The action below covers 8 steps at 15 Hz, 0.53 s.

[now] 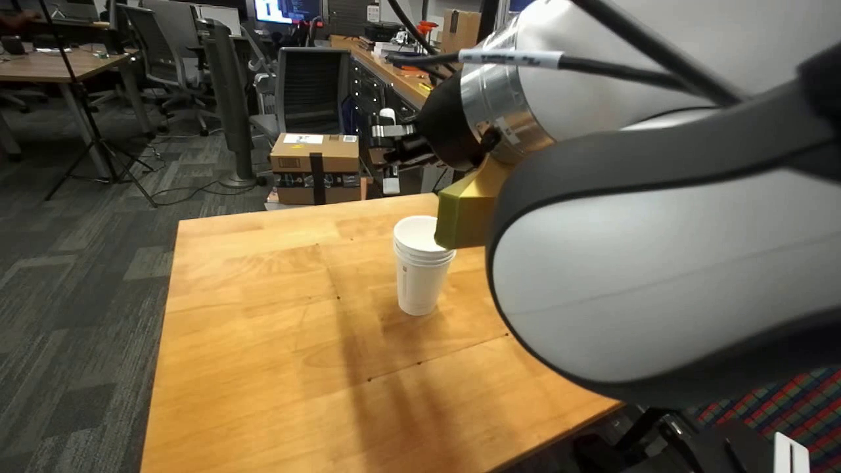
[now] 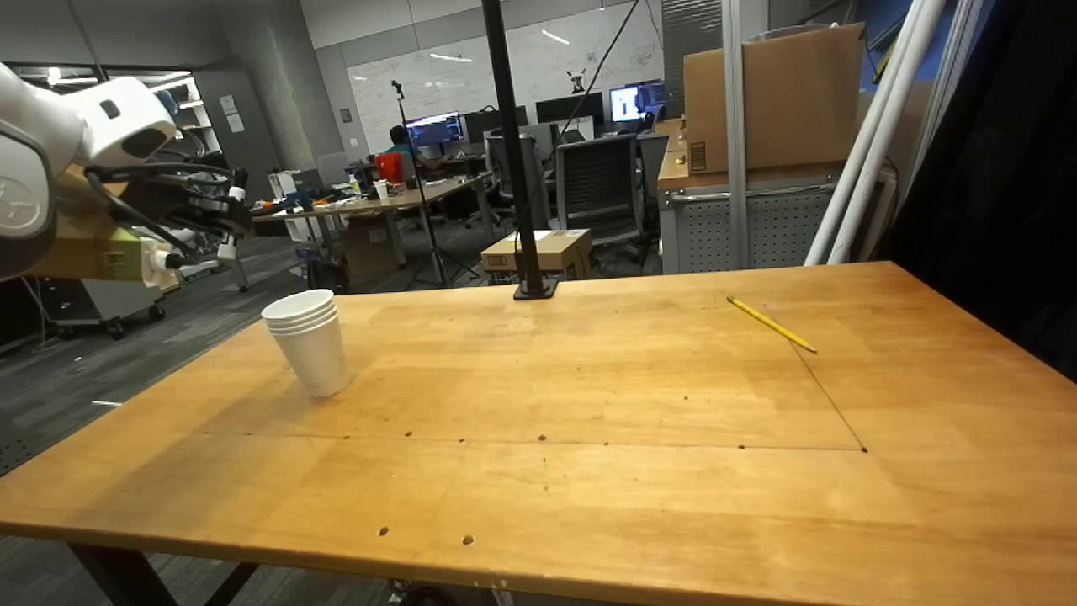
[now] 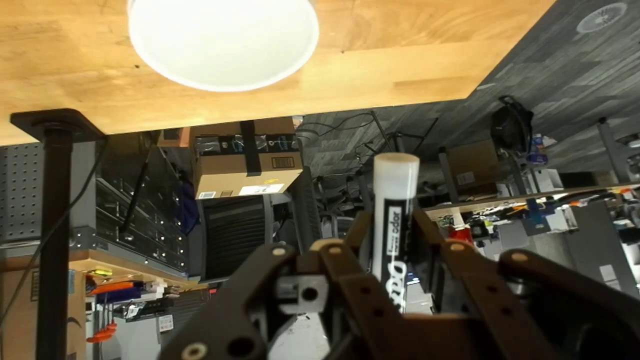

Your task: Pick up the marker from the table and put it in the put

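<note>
In an exterior view, the pincer [image 1: 394,148] was clenched on the marker [image 1: 391,181]. The marker was near upright; one white end projected above the pincer and the other below it. The marker was raised above the cups [image 1: 420,282] and apart from them. The cups were nested and stood upright on the table [image 1: 263,341].

In an exterior view, the pole [image 2: 510,135] stood on the table near its far edge. The pencil [image 2: 771,324] lay flat on the table, well apart from the cups.

In the wrist view, the marker was seated between the fingers [image 3: 359,232], one white end extending past their tips. The words "low odor" were legible on it. The cups' opening was partly cut off by the top of the view.
</note>
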Each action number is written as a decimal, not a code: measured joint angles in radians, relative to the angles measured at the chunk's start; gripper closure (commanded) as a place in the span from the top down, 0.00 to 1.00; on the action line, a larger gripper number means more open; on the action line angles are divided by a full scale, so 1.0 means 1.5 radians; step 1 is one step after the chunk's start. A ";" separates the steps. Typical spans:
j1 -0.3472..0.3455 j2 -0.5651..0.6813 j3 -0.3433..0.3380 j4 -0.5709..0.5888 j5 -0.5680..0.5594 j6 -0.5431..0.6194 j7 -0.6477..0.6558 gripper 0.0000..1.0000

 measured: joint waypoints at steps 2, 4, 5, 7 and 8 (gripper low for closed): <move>-0.027 0.008 0.013 0.000 0.009 0.000 -0.017 0.08; -0.044 0.016 0.016 0.000 0.014 0.000 -0.038 0.08; -0.051 0.020 0.016 0.000 0.017 0.000 -0.048 0.08; -0.061 0.029 0.017 0.000 0.028 -0.001 -0.070 0.08; -0.065 0.033 0.018 0.000 0.037 -0.001 -0.082 0.08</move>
